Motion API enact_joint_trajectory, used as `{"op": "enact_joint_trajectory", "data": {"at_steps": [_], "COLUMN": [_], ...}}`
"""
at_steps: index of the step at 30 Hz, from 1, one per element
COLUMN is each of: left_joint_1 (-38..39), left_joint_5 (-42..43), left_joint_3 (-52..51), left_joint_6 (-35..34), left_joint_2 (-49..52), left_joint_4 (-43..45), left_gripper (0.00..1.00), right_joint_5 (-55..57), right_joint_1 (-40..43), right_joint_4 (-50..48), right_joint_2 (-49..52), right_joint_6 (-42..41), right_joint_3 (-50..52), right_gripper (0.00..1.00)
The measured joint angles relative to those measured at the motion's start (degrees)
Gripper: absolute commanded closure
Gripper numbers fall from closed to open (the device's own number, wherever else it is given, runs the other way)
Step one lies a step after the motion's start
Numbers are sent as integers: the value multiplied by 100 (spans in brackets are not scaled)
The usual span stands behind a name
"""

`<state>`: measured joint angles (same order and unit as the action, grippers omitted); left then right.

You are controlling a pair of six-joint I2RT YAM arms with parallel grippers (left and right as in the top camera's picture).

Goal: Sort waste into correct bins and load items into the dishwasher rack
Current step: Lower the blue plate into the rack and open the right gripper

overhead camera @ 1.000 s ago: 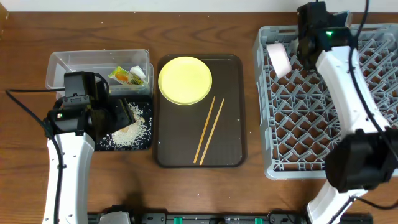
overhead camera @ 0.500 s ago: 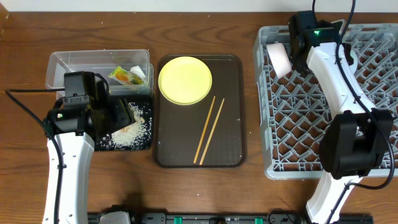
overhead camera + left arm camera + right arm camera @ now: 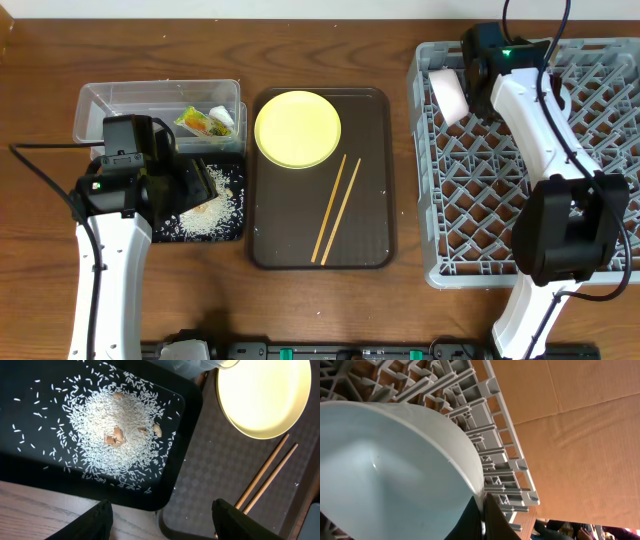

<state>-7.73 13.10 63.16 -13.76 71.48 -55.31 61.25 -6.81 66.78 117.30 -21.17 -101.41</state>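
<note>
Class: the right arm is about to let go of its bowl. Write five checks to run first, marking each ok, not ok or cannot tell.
1. Right gripper pinches the rim of the pale blue bowl: ok.
2. Bowl lies within the outline of the dishwasher rack: ok.
3. Bowl seated between the pegs: cannot tell.
4. Left gripper open, empty, over the black tray, away from the rack: ok.
5. Yellow plate and chopsticks loaded: not ok, both lie on the brown tray.
</note>
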Motion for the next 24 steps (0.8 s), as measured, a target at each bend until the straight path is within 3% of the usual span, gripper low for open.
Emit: {"op": "enact_joint_trajectory", "data": {"at_steps": [4,15,20,24], "left_joint_1": [0,0,0,0], "left_joint_5": [0,0,0,0], "left_joint_3": [0,0,0,0], "left_joint_6": [0,0,0,0], "left_joint_2": [0,0,0,0], "left_joint_4": [0,0,0,0], "left_gripper": [34,33,33,33], "right_joint_5": [-120,-1054,-1462,-2103], "right_joint_1": [-50,-116,-120,-164], "right_joint_4": [103,669,765,872], "right_joint_2": [0,17,17,20], "right_joint_6": [-50,-101,-142,-120], "right_joint_3": [0,2,2,2], "right_gripper": [83,83,70,67]}}
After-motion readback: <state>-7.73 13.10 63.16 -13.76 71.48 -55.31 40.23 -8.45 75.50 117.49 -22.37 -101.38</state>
